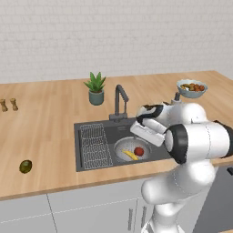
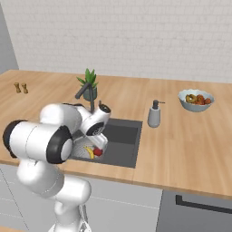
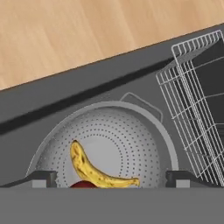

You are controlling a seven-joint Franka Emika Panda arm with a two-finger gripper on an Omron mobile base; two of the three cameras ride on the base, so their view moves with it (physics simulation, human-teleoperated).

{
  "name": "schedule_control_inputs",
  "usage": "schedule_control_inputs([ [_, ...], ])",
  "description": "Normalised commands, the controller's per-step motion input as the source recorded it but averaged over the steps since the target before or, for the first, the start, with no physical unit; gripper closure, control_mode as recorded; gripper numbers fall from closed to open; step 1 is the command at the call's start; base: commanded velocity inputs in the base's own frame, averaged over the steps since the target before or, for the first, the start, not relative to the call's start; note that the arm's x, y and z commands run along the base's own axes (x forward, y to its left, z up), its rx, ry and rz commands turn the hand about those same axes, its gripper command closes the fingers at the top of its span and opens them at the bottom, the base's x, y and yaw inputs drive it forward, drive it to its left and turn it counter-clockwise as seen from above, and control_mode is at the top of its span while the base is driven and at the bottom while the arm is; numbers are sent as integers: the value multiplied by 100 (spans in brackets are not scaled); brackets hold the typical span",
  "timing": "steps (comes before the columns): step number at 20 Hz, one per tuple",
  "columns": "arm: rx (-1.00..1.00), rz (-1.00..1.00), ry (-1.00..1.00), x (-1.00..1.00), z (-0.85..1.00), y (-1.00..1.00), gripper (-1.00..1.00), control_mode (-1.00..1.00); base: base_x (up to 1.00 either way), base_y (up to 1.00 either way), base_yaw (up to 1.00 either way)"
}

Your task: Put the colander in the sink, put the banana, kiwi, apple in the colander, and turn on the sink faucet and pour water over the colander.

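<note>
At the far left of the wooden counter (image 1: pixel 50 136), well apart from everything else, lay the small oval olive-brown kiwi (image 1: pixel 25 166), the one fruit not yet moved; it would probably handle as a light, firm, slightly rough body that could roll, best taken across its short middle. To its right the large rectangular dark grey sink (image 1: pixel 91 129) held the flat wire rack (image 1: pixel 94 145) along its left side and, beside that, the round, shallow, perforated light grey metal colander (image 1: pixel 119 150). Inside the colander the small curved yellow banana (image 3: pixel 94 170) lay against the small round red apple (image 1: pixel 139 151); the banana seemed soft-skinned and easily bruised, the apple hard and smooth, hence slippery between flat pads. Behind the basin stood the tall dark grey angular faucet (image 1: pixel 119 102), rigid and apparently untouched. Above the colander hung the white arm's two-finger gripper (image 3: pixel 112 178), its dark fingertips (image 3: pixel 43 178) spread wide to either side of the fruit and gripping nothing. Farther right stood the grey soap dispenser (image 2: pixel 154 114).
</note>
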Motion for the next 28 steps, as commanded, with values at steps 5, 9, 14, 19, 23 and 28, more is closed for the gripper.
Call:
schedule_control_inputs([
  [5, 0, 9, 0, -72, 49, 16, -100, -100, 0, 0, 0],
  [9, 0, 7, -1, -78, 50, 19, -100, -100, 0, 0, 0],
  [14, -4, 2, -4, -75, 48, 39, -100, -100, 0, 0, 0],
  [19, -9, 0, -13, -59, 48, 61, -100, -100, 0, 0, 0],
  [23, -5, 7, -18, -20, 41, 88, -100, -100, 0, 0, 0],
  [28, -2, 8, -10, -9, 29, 94, -100, -100, 0, 0, 0],
])
